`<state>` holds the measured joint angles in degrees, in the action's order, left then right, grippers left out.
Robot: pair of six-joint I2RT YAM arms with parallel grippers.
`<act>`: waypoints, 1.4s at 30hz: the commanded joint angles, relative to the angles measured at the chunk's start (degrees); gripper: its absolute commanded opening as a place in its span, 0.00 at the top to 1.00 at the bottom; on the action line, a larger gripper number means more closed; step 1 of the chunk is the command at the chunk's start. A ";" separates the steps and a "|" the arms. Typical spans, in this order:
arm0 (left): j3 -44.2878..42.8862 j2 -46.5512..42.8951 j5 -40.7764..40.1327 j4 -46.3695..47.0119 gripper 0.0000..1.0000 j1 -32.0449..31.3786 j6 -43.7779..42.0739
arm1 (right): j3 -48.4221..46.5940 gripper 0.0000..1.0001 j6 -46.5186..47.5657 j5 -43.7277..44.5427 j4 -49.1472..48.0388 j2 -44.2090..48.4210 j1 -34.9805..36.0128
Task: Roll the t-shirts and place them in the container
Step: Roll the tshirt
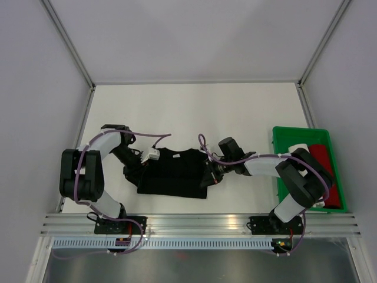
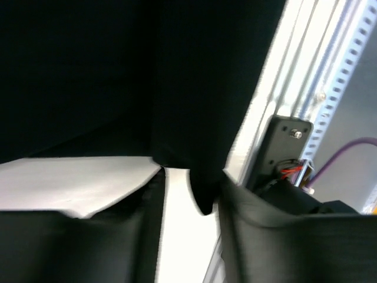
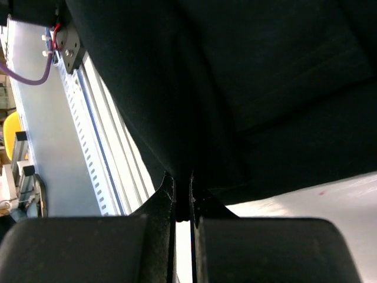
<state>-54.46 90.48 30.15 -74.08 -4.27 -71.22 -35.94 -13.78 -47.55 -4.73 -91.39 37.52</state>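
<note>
The black t-shirt [image 1: 174,172] lies partly folded on the white table between my two grippers. My left gripper [image 1: 134,168] is at its left edge. In the left wrist view [image 2: 191,183] its jaws stand apart, with a corner of the black cloth [image 2: 203,200] hanging between them against the right finger [image 2: 259,224]. My right gripper [image 1: 210,174] is at the shirt's right edge. In the right wrist view [image 3: 182,183] its jaws are nearly closed, pinching a fold of the black shirt [image 3: 235,88], which is lifted off the table.
A green bin [image 1: 277,165] at the right holds a red cloth roll [image 1: 324,171] and a white one [image 1: 297,147]. The aluminium rail [image 1: 200,223] runs along the near edge. White walls enclose the table.
</note>
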 commanded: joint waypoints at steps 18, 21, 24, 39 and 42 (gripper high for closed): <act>-4.97 1.28 12.22 10.27 0.59 4.18 15.14 | -6.86 0.95 -0.10 2.90 2.18 -4.50 -1.92; -3.29 1.63 10.98 11.51 0.79 4.18 14.97 | -6.77 0.93 -1.51 3.08 1.39 -4.06 -2.54; -2.67 1.72 10.63 10.89 0.92 4.18 13.74 | -6.77 0.94 -2.21 2.55 0.87 -3.88 -2.98; -2.67 3.57 9.92 17.31 0.81 4.10 20.24 | -8.09 0.94 -9.34 4.83 -0.02 -7.74 -5.53; -3.11 -0.38 11.59 17.22 0.54 4.18 19.63 | -8.18 0.97 -8.28 5.27 1.04 -7.92 -5.44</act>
<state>-56.86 93.84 39.27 -58.50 -0.38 -52.82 -42.50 -21.80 -44.66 -3.53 -98.63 32.47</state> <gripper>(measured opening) 0.355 0.080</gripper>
